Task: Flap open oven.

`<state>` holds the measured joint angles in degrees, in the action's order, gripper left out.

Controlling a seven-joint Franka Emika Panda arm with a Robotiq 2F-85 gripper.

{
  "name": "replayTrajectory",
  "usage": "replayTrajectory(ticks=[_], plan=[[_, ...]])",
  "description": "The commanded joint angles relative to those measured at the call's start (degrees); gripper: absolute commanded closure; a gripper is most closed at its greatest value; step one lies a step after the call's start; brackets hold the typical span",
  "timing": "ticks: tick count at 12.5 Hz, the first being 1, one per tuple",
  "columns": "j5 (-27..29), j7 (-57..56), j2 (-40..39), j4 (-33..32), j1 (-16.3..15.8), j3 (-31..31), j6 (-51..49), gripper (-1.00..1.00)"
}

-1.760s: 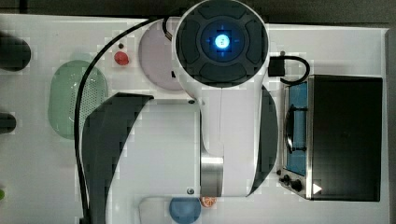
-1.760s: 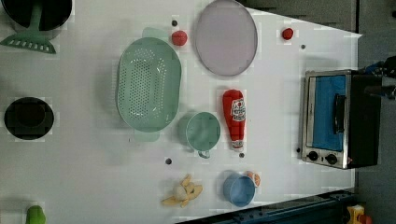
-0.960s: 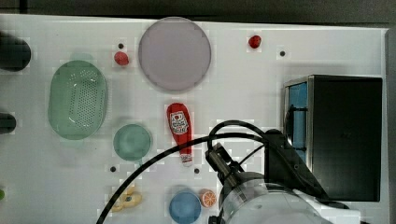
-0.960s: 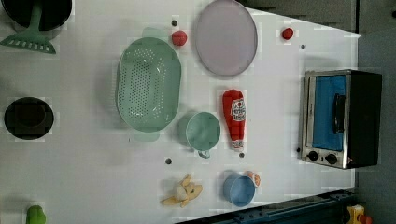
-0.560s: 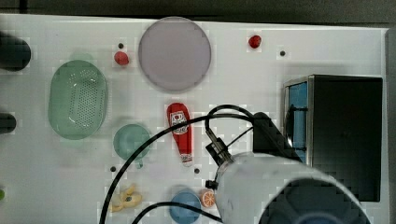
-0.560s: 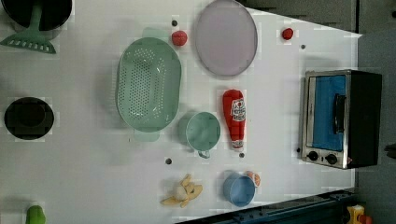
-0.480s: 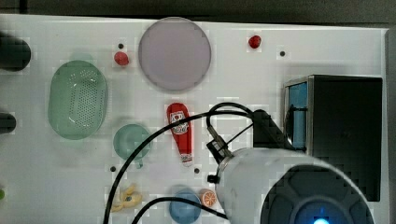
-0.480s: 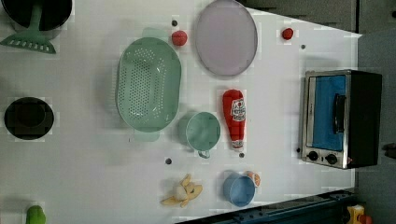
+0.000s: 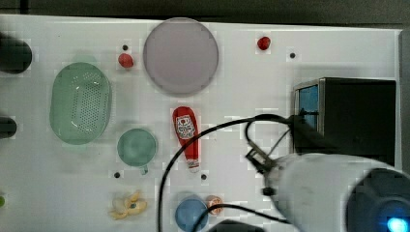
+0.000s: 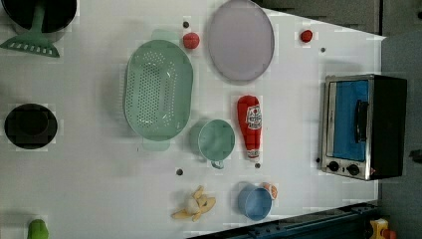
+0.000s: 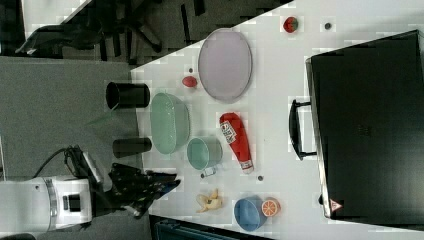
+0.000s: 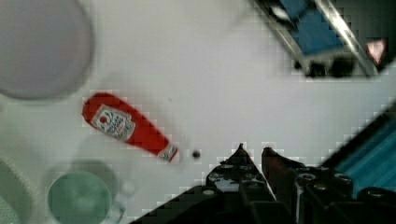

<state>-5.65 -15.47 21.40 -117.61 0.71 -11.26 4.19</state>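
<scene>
The oven (image 10: 362,125) stands near the left view's right edge of the white desk (image 10: 99,199), its blue glass door shut and upright, the dark handle (image 10: 359,121) running along the door and the two knobs (image 10: 343,168) below it in that view. Over the last second or so the arm (image 9: 333,193) has swung across the top view, from covering the middle of the desk to sitting over the top view's lower right, with its cable looping toward the oven's front. In the wrist view the claw (image 12: 252,151) hangs above bare desk with its two fingertips drawn close together, only a slim gap between them and nothing held; a moment ago it stood much wider. The ketchup bottle (image 12: 128,127) lies a little way off and the oven's knob corner shows at the far side of the wrist view. So the approach is under way but the door is untouched: the claw is still apart from the handle, and the narrowed fingers look to me like preparation for hooking or pushing the handle rather than clamping it. The flap itself remains entirely to do.
</scene>
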Motion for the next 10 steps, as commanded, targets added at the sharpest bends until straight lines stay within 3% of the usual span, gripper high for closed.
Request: replayTrajectory(ticks=[1, 5, 10], plan=[[-4.6, -19.4, -1.0, -1.1, 1.3, -4.2, 3.6, 0.65], [-6.2, -36.1, -6.1, -3.0, 1.5, -8.8, 11.5, 0.65], [-6.2, -47.7, -15.9, -3.1, 1.6, -12.8, 25.9, 0.65]])
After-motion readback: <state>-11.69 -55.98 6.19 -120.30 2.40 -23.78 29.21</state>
